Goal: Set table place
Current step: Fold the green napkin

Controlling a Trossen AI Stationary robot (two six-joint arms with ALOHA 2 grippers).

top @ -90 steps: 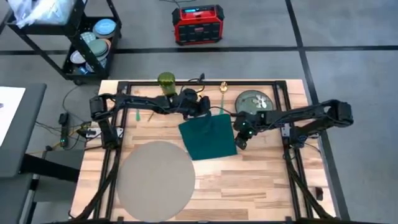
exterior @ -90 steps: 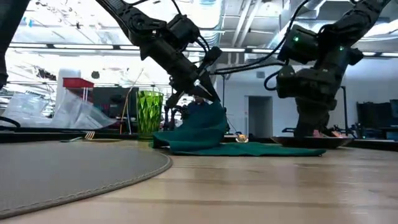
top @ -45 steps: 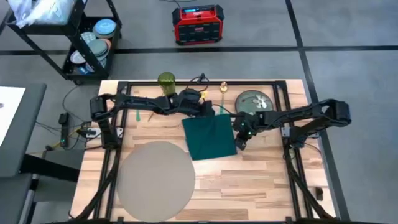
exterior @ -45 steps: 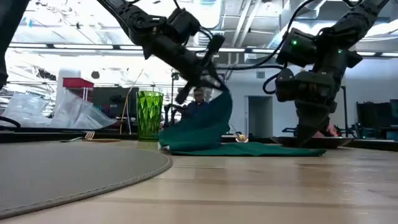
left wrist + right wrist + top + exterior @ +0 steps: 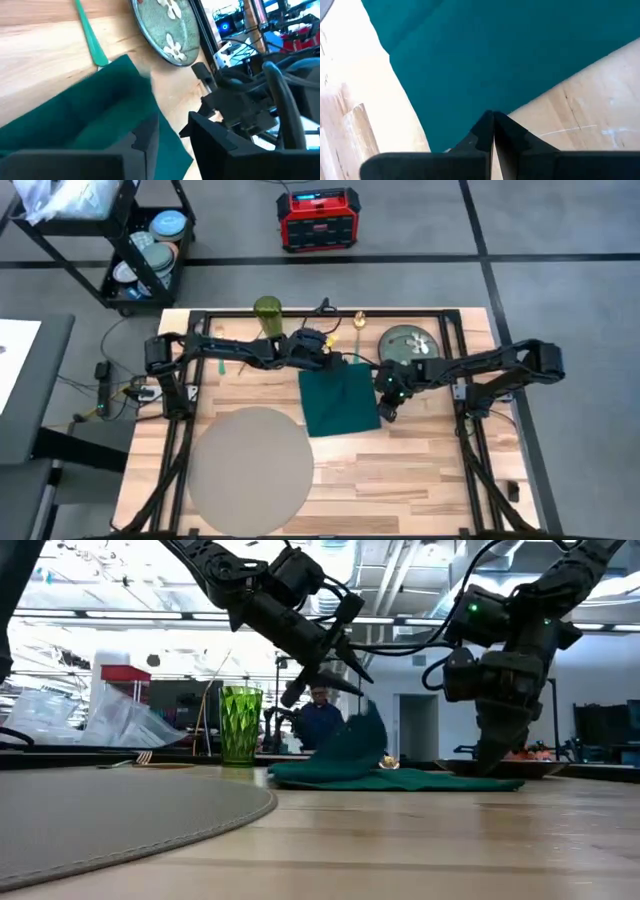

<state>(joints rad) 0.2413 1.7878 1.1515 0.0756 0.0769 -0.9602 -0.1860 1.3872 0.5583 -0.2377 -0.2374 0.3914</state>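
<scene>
Left gripper [image 5: 345, 645], fingers now spread, has released the green cloth [image 5: 339, 402]'s 12 o'clock edge; right gripper [image 5: 388, 408] pins its 3 o'clock corner, so the fold seems unfinished.

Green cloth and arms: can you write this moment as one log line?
left gripper: open, above green cloth | right gripper: shut, pinning cloth edge | mat: bare

My left pincer [image 5: 327, 357] hangs raised near the tabletop's far edge, fingers parted. My right pincer [image 5: 388, 409] is down low mid-tabletop, fingers pinched together.
</scene>
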